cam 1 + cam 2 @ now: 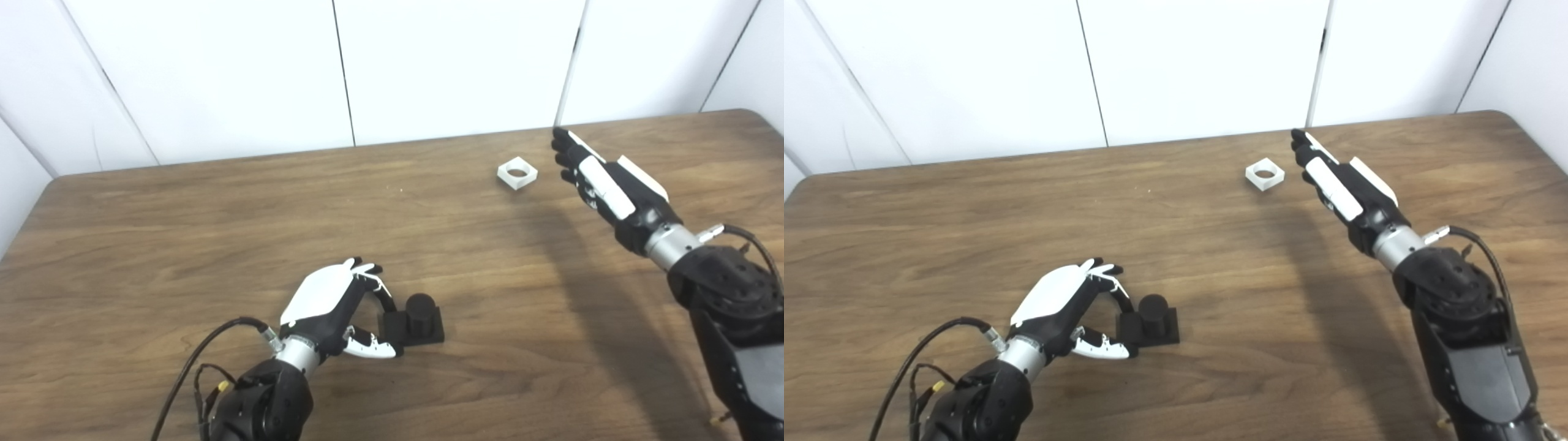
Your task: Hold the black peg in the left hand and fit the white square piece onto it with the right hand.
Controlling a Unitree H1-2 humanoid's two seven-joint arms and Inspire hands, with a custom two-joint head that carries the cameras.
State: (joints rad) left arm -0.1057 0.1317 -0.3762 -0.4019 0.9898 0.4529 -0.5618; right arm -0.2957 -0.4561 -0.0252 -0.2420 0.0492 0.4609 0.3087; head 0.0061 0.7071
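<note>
The black peg [420, 318] stands low in the frame, a little left of centre, on the wooden counter [184, 233]: a short round post rising from a square base, with a smaller block on its left side. It looks like rigid printed plastic, light and hard, so it should not deform under a squeeze but could slide on the smooth wood if nudged from one side only. The left hand [334, 306] sits just to its left, index finger curled to the far side of the base and thumb stretched along the counter to its near side; they hold the small block between them. The base edges and that side block look like the sensible places to pinch, leaving the round post free.

The white square piece [517, 173] lies flat in the upper right of the frame, near the counter's far edge, its round hole facing up. It appears thin-walled, stiff and very light, likely to skate away or tip when pushed. Opposite outer faces offer the best hold, with the hole kept unobstructed. The right hand [603, 184] hovers just right of it, fingers straight and together, holding nothing and not touching it.
</note>
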